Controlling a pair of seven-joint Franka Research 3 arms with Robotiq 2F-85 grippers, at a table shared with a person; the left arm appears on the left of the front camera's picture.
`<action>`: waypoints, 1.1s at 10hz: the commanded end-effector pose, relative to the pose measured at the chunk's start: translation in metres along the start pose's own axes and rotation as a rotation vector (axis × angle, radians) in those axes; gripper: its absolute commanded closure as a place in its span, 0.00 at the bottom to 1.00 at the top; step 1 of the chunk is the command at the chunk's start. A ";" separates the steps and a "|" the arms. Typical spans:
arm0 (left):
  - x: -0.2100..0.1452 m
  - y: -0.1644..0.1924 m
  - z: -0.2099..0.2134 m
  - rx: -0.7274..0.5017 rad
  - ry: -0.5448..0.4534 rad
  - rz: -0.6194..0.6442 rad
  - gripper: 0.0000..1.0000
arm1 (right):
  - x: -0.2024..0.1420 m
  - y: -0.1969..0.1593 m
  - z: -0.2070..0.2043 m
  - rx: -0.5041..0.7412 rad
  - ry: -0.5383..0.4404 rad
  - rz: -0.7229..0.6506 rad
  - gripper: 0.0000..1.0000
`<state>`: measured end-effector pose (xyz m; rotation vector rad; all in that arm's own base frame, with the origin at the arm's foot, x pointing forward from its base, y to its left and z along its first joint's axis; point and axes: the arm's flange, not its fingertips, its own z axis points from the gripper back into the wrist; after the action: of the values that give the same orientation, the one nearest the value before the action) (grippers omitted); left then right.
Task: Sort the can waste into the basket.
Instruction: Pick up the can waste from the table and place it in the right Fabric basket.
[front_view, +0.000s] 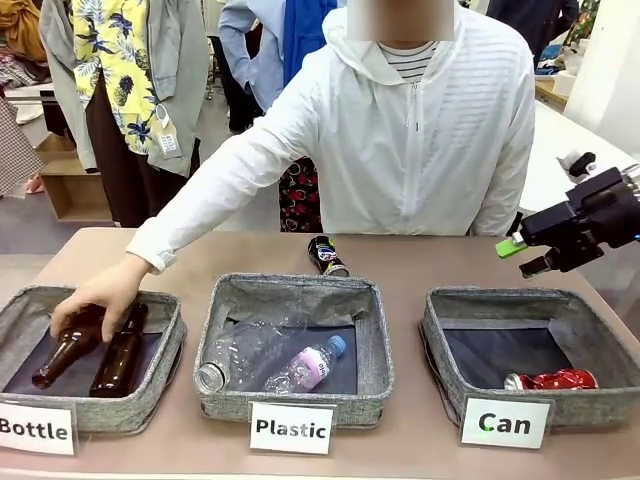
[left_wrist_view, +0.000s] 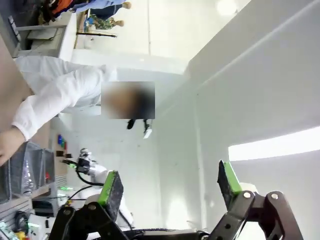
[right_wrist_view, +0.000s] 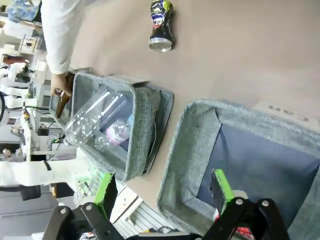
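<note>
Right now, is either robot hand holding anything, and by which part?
No: the left hand and right hand are both open and empty. The person's hand grips a brown glass bottle by its upper end, in the Bottle basket.

Illumination is bright, even and overhead; shadows on the table (front_view: 420, 265) are soft. In the left wrist view a ceiling light strip (left_wrist_view: 275, 147) and a round lamp (left_wrist_view: 227, 6) glare white. Both wrist views bow straight lines near their edges.

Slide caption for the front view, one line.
Front view: crushed red can lies in the Can basket, black can on the table behind the Plastic basket; right gripper hovers open.
</note>
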<state>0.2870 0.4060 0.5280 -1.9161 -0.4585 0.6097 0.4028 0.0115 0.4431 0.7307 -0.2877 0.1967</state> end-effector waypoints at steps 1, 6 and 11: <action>0.013 -0.014 -0.011 0.050 -0.015 0.025 0.00 | 0.005 0.024 -0.022 -0.056 -0.043 0.000 0.00; 0.005 0.016 -0.070 0.211 0.120 0.011 0.00 | -0.037 -0.001 0.015 0.062 -0.137 -0.065 0.00; -0.018 0.077 -0.115 0.697 0.235 -0.167 0.00 | 0.012 0.038 -0.035 0.008 -0.165 -0.051 0.00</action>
<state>0.3516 0.3117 0.5044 -1.3792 -0.1858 0.4251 0.3912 0.0471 0.4489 0.7761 -0.4103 0.0947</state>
